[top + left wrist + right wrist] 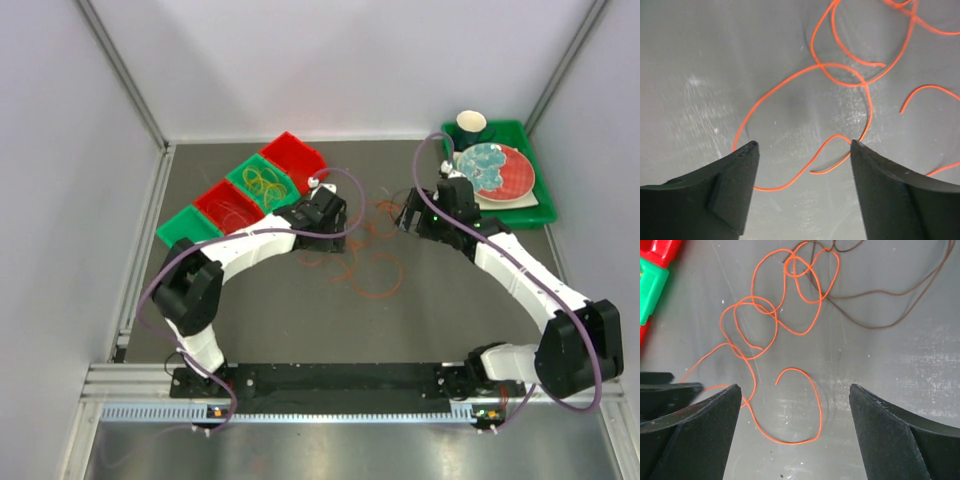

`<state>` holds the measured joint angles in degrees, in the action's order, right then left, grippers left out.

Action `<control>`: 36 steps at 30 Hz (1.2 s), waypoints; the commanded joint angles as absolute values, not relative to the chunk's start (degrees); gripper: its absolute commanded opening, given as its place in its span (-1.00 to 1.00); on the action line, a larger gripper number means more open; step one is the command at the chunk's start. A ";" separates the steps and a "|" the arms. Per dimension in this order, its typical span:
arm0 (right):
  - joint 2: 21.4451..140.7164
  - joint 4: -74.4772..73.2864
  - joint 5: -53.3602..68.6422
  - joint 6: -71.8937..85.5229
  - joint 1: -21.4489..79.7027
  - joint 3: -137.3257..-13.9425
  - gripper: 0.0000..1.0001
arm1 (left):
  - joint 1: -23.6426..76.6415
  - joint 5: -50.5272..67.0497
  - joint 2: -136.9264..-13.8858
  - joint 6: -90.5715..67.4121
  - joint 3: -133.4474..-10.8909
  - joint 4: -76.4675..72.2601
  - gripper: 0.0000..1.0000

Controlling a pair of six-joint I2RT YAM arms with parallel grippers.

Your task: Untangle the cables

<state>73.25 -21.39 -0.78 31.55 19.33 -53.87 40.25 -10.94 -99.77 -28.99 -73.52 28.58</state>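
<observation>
Several thin orange cables [378, 292] lie in loose overlapping loops on the dark table between my two grippers. In the left wrist view an orange cable [820, 65] curls under my open left gripper [805, 145], one free end lying between the fingertips, untouched. In the right wrist view a tangle of orange loops [776, 315] lies ahead of my open right gripper [795, 387], with a dark brown cable [875, 328] crossing it at the far side. An orange hook-shaped piece [820, 415] lies between the fingers. In the top view the left gripper [335, 235] and right gripper [408, 215] hover low over the pile.
Red and green bins stand in a row at the back left; one green bin holds yellow cables [262, 180]. A green tray [540, 212] at the back right carries a plate and a cup [471, 125]. The bins' corner [652, 270] shows in the right wrist view.
</observation>
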 commanded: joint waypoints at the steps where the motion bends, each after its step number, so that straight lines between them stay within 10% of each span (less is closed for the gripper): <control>1: 72.68 -19.69 1.93 31.02 19.34 -53.88 0.75 | 43.41 -20.82 -98.79 -37.95 -74.44 29.18 0.61; 26: 73.21 -18.37 4.04 31.55 19.42 -52.82 0.73 | 56.07 -36.83 -117.33 -59.33 -86.12 38.06 0.34; 36: 73.48 -17.75 3.87 32.25 19.42 -53.35 0.71 | 56.07 -37.79 -118.13 -58.89 -85.87 40.69 -0.51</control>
<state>73.76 -20.51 3.42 31.70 19.33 -52.86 55.88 -35.64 -118.04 -58.72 -84.68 38.61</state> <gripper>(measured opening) 0.861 0.332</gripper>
